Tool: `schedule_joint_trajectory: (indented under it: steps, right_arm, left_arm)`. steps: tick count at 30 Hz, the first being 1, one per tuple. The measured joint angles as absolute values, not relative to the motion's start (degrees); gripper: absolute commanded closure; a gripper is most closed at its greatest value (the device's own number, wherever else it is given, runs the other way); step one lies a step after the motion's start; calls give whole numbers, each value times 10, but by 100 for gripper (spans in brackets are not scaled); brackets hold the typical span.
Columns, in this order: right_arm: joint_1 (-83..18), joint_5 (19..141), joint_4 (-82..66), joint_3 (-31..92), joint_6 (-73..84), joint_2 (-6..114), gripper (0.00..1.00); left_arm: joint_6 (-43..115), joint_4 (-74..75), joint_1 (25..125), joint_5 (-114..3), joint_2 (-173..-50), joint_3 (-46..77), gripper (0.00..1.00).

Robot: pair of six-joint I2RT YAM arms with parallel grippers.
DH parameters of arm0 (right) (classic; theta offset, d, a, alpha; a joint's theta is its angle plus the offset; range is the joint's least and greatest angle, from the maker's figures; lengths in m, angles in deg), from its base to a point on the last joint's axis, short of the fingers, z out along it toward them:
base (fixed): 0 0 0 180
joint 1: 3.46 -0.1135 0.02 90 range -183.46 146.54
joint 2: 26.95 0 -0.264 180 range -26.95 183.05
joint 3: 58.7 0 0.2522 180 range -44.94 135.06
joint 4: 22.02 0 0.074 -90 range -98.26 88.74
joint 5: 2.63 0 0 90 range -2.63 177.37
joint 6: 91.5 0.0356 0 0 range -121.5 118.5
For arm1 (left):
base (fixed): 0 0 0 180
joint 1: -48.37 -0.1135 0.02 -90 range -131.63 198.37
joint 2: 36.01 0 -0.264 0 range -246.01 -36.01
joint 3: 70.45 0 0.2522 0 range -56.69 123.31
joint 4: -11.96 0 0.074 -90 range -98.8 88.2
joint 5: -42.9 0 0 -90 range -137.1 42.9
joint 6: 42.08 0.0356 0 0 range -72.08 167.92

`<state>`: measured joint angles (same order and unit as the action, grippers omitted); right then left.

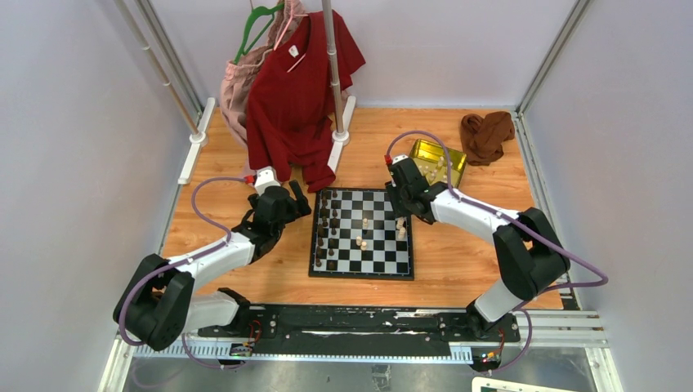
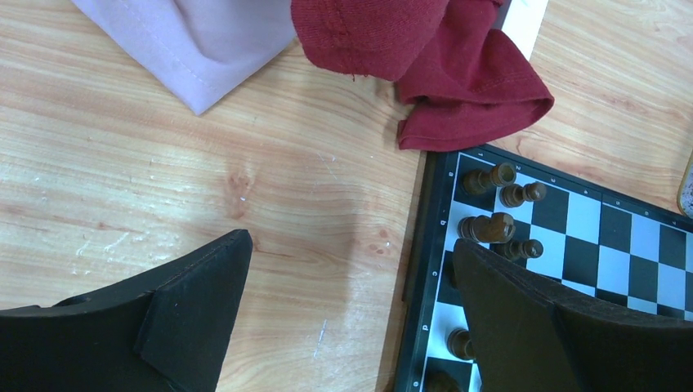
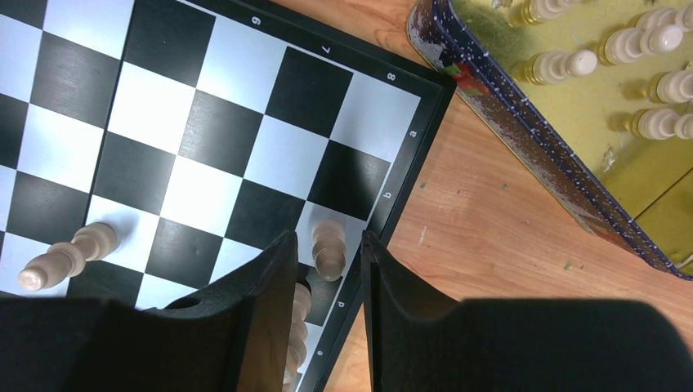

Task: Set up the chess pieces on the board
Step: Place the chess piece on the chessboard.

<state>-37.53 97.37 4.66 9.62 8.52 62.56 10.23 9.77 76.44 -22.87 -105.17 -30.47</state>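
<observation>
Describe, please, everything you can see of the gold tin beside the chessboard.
The gold tin is a shallow, open rectangular box, seemingly metal, with a gold floor and a dark, patterned outer wall. It lies flat and askew on the wooden table, just off the board's far right corner without touching it. Several cream chess pieces stand inside it.

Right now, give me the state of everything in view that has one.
left gripper, open, empty.
right gripper, open, straddling a cream piece.
board, flat, partly set.
cream piece, upright on an edge square.
dark pieces, upright along one side.
gold tin, open, cream pieces standing inside.
red shirt, hanging, hem on the table.
</observation>
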Motion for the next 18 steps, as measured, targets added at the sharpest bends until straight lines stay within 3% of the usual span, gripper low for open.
schedule_joint_trajectory:
  steps: [18]
  right_arm:
    - [-406,972,66,164,66,606,61]
  left_arm:
    - [102,103,764,-229,-1052,-314,0]
